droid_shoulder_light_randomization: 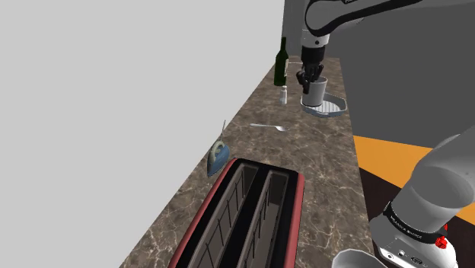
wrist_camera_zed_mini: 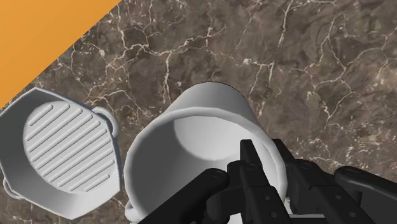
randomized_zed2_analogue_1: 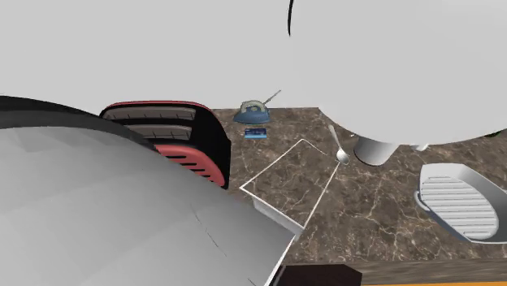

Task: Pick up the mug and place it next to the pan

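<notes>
The pan (wrist_camera_zed_mini: 63,149) is pale grey with ribbed stripes inside. Beside the pan, the mug (wrist_camera_zed_mini: 210,105) is plain white and the gripper (wrist_camera_zed_mini: 266,167) black. Under the pan the countertop (wrist_camera_zed_mini: 254,57) is brown marble veined white; past the pan, the floor (wrist_camera_zed_mini: 38,38) is flat orange.

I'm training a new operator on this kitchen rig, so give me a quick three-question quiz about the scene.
1. True or false: the gripper is shut on the mug at its rim.
2. What lies on the counter between the toaster and the pan? A) spoon B) knife C) plate
3. Fill in: the bottle near the wall is ____ in colour.
Key: 1 true; 2 A; 3 green.
</notes>
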### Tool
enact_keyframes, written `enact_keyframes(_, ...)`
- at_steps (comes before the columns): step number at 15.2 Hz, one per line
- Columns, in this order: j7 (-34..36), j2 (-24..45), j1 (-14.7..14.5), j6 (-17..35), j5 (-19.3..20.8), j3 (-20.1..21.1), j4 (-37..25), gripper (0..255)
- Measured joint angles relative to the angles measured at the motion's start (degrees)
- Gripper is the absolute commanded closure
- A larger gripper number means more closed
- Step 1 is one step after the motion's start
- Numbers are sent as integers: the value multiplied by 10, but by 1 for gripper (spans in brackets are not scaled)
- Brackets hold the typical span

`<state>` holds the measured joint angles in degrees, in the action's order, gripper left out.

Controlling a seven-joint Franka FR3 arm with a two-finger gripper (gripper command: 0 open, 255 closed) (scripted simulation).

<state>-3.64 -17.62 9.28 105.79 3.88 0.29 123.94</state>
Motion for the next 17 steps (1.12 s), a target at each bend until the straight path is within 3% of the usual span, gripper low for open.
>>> enact_keyframes(6,-55,42,23,15,10,-37,-30,255)
enact_keyframes(17,-53,60,25,97,13,-40,33,255)
